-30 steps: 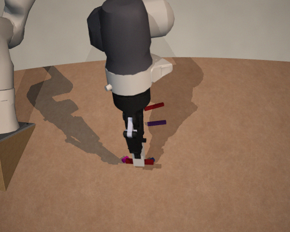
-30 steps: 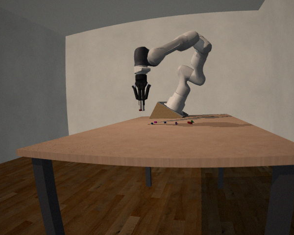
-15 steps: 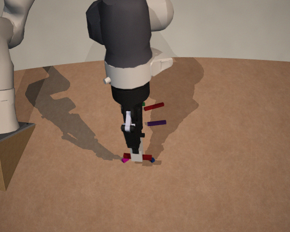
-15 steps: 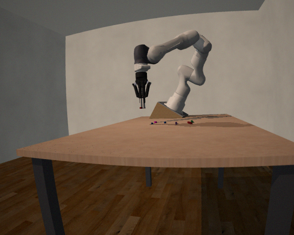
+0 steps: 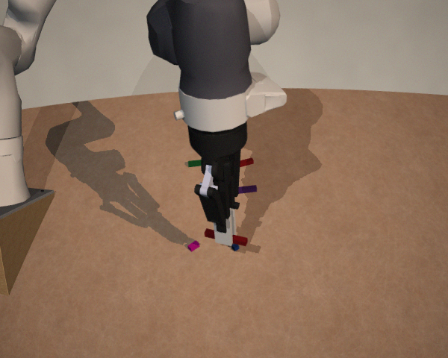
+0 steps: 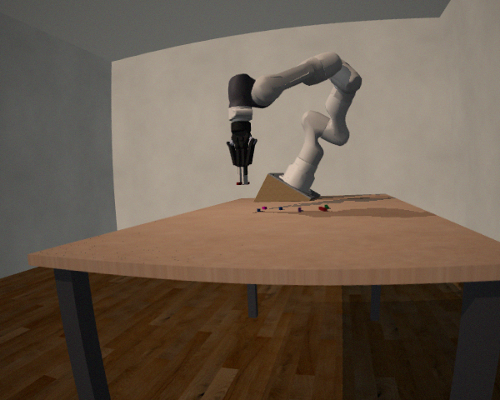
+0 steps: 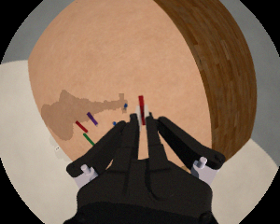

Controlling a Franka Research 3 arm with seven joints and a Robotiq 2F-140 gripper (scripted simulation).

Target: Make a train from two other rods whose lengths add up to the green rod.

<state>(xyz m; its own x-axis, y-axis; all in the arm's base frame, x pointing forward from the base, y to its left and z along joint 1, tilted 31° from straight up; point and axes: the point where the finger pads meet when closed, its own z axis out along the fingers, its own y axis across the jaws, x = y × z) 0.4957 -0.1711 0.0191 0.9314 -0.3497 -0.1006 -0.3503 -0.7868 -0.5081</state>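
The held red rod (image 5: 240, 240) (image 6: 238, 183) (image 7: 141, 103) is high above the table (image 5: 224, 300) (image 6: 263, 241) (image 7: 107, 51), clenched across its middle by the gripper (image 5: 224, 236) (image 6: 242, 182) (image 7: 142, 110), with both ends free. Below lie a nearer blue rod (image 5: 235, 247) (image 6: 258, 210) (image 7: 125, 105), a second blue rod (image 6: 280, 208) (image 7: 114, 123) and the magenta rod (image 5: 193, 245) (image 6: 264, 207). Farther away lie the purple rod (image 5: 247, 189) (image 6: 299, 209) (image 7: 92, 119), the other red rod (image 5: 246, 162) (image 6: 322, 208) (image 7: 81, 126) and the green rod (image 5: 194, 163) (image 6: 327, 207) (image 7: 89, 139).

No train is made yet. Red with one blue gives the green length, so the step is probably to carry the red rod to a blue one. If its turn is slightly wrong at lowering, its end may come aside of the blue end. If it comes down too close, it can push the small blue rod away or land on it. Release while too high may let it bounce or roll. The magenta rod, if left too near, could spoil the required gap.
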